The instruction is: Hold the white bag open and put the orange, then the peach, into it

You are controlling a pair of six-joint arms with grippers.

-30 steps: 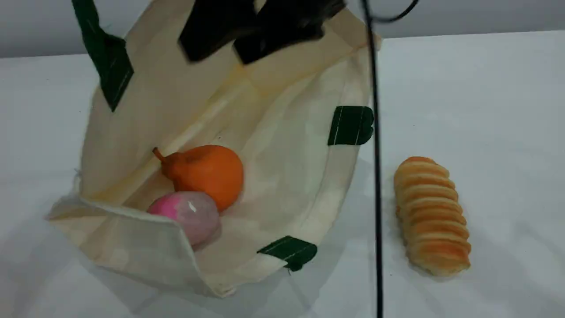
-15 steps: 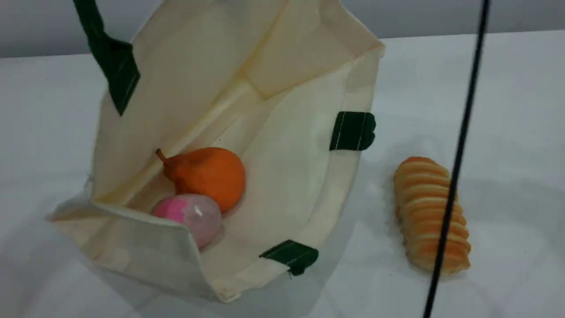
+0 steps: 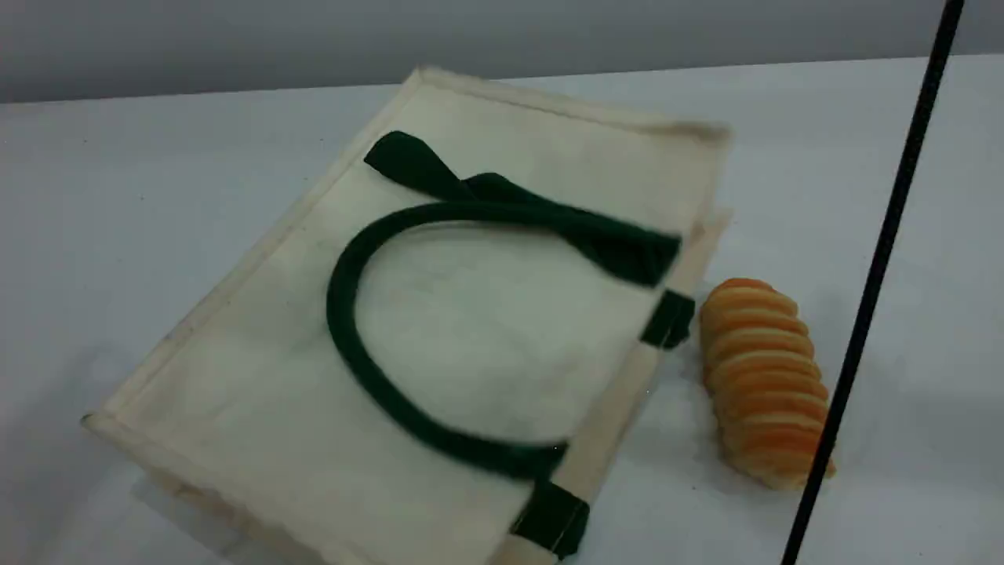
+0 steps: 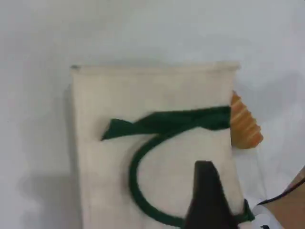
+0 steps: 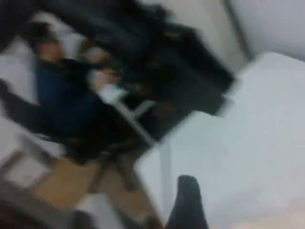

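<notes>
The large cream-white canvas bag (image 3: 439,329) lies flat and closed on the white table (image 3: 902,196), its dark green strap handle (image 3: 369,369) looped on top. Orange and peach are hidden. A ridged orange-tan bread loaf (image 3: 765,384) sits just right. The left gripper (image 4: 206,200) hovers above, finger spread unclear; the right gripper (image 5: 187,202) stands wide apart, empty.

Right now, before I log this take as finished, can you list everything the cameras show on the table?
white bag: one, cream-white, lying flat and closed, centre-left of the table.
strap handles: dark green, lying curved and crossed on top of the bag.
bread loaf: one, ridged orange-tan, right of the bag.
orange, peach: neither visible.
table: white.
cable: one, black, hanging across the right side.
left gripper: above the bag, holding nothing.
right gripper: away from the bag, view blurred.
</notes>
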